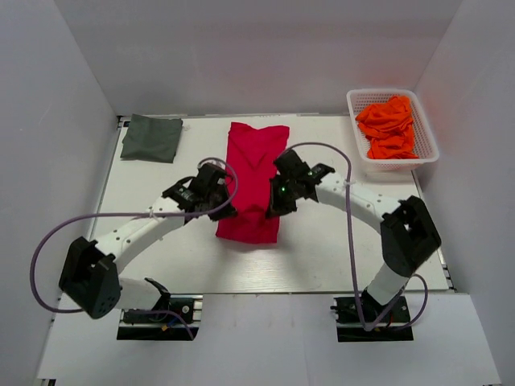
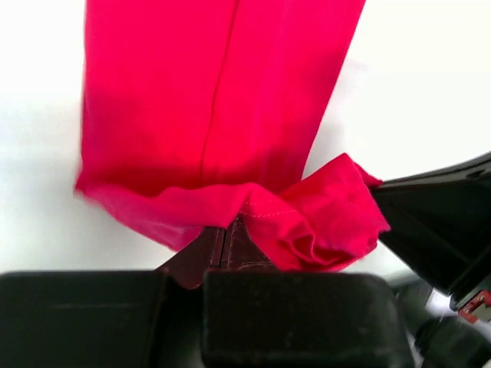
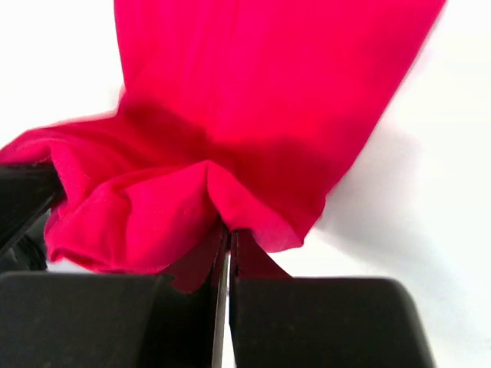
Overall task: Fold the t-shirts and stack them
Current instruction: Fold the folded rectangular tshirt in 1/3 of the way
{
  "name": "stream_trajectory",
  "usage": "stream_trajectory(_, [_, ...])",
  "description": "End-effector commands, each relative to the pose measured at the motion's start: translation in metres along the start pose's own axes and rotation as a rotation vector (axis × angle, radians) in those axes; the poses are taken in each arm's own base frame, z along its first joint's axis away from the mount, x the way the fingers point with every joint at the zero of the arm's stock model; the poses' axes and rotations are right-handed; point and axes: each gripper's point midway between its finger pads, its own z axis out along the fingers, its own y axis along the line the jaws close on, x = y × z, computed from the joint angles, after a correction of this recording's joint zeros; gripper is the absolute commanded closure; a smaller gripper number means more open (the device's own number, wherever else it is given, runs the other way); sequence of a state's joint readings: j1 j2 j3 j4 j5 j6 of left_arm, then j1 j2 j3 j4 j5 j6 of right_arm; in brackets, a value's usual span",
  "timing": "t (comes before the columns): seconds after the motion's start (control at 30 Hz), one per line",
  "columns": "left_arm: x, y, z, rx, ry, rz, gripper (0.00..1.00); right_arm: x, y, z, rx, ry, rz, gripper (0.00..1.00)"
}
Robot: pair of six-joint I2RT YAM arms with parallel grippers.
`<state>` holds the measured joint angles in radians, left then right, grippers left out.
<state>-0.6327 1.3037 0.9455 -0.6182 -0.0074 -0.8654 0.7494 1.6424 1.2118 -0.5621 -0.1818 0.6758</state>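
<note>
grey-green t-shirt [image 1: 151, 137]: folded flat at the far-left corner of the table [image 1: 161, 257]; probably the stack spot.
left claw [image 2: 227, 244]: clamped shut on the left corner of the crimson t-shirt [image 1: 256, 165] near hem.
crimson t-shirt: long strip mid-table, near end bunched at both claws.
right claw [image 3: 229, 244]: pinched on the right hem corner; gripping both corners gives a level edge, likely for folding toward the far end.
orange t-shirts [image 1: 390, 127]: heaped in the basket [image 1: 354, 98] far right, not yet folded.
</note>
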Motion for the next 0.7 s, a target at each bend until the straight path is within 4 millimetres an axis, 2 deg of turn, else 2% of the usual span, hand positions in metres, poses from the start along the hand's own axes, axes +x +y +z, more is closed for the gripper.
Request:
stream_trajectory(0.0, [-0.046,-0.004,0.004,-0.063,-0.125,-0.043,1.0,-0.04,-0.007,-0.014,0.038,-0.039,-0.052,1.0])
stream_trajectory(0.03, [-0.056,-0.015,0.003,-0.039,-0.146,-0.031,1.0,-0.044,-0.013,-0.006,0.052,-0.024,-0.05,1.0])
stream_trajectory(0.07, [-0.069,-0.012,0.006,-0.051,-0.168,-0.04,1.0,-0.057,-0.009,-0.01,0.037,-0.05,-0.057,1.0])
stream_trajectory(0.1, [-0.079,-0.02,0.012,-0.056,-0.176,-0.041,1.0,-0.075,-0.012,-0.013,0.036,-0.079,-0.043,1.0])
stream_trajectory(0.17, [-0.092,-0.02,0.019,-0.079,-0.195,-0.027,1.0,-0.086,-0.016,-0.01,0.044,-0.078,-0.045,1.0])
stream_trajectory(0.2, [-0.107,-0.027,0.018,-0.064,-0.222,-0.031,1.0,-0.107,-0.015,-0.016,0.035,-0.115,-0.035,1.0])
stream_trajectory(0.23, [-0.117,-0.026,0.027,-0.071,-0.238,-0.041,1.0,-0.112,-0.017,-0.011,0.03,-0.11,-0.037,1.0])
stream_trajectory(0.3, [-0.132,-0.032,0.03,-0.062,-0.261,-0.026,1.0,-0.132,-0.016,-0.016,0.013,-0.139,-0.028,1.0])
stream_trajectory(0.33, [-0.139,-0.034,0.033,-0.054,-0.265,-0.019,1.0,-0.13,-0.02,-0.005,0.012,-0.104,-0.029,1.0])
stream_trajectory(0.37, [-0.137,-0.033,0.044,-0.065,-0.241,-0.008,1.0,-0.14,-0.021,-0.008,0.007,-0.119,-0.02,1.0])
stream_trajectory(0.4, [-0.144,-0.035,0.046,-0.059,-0.246,-0.005,1.0,-0.145,-0.017,-0.008,-0.008,-0.125,-0.023,1.0])
stream_trajectory(0.43, [-0.144,-0.037,0.05,-0.057,-0.235,-0.004,1.0,-0.152,-0.02,-0.01,-0.013,-0.134,-0.029,1.0])
stream_trajectory(0.47, [-0.14,-0.034,0.06,-0.07,-0.208,-0.003,1.0,-0.151,-0.023,-0.001,-0.013,-0.114,-0.025,1.0])
stream_trajectory(0.53, [-0.138,-0.032,0.068,-0.063,-0.187,0.004,1.0,-0.156,-0.026,0.001,-0.021,-0.105,-0.016,1.0])
stream_trajectory(0.63, [-0.146,-0.034,0.077,-0.056,-0.185,0.009,1.0,-0.16,-0.032,0.012,-0.023,-0.098,-0.004,1.0])
stream_trajectory(0.67, [-0.147,-0.029,0.081,-0.068,-0.181,0.002,1.0,-0.163,-0.036,0.012,-0.021,-0.103,0.007,1.0])
